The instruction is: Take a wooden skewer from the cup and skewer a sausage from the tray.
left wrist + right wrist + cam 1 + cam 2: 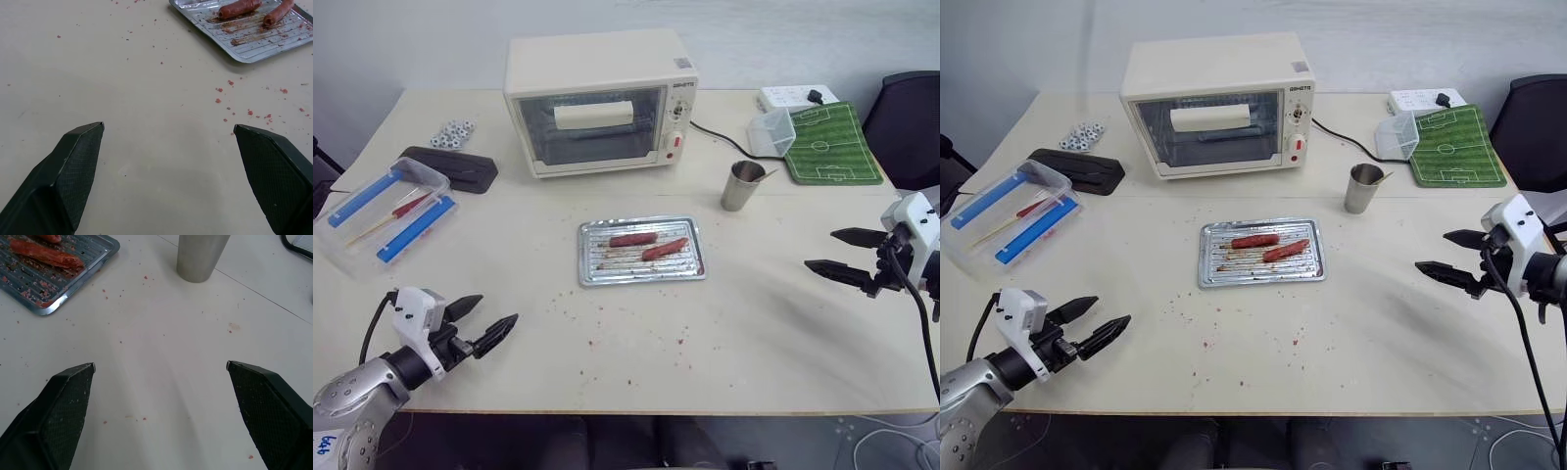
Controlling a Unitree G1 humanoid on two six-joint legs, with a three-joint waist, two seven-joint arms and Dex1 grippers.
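Well out from both my grippers, the flat ridged metal tray (pixel 641 276) lies mid-table, nearer the front edge than the back. Two small reddish sausages (pixel 664 249) lie in it, one beside the other. One tapered steel cup (pixel 740 186) stands toward the right edge, behind the tray, with one thin pale wooden skewer (pixel 766 175) poking over its rim. My left gripper (pixel 480 323) hovers by the front left corner, my right gripper (pixel 840 253) at the right edge; both are spread wide, holding nothing.
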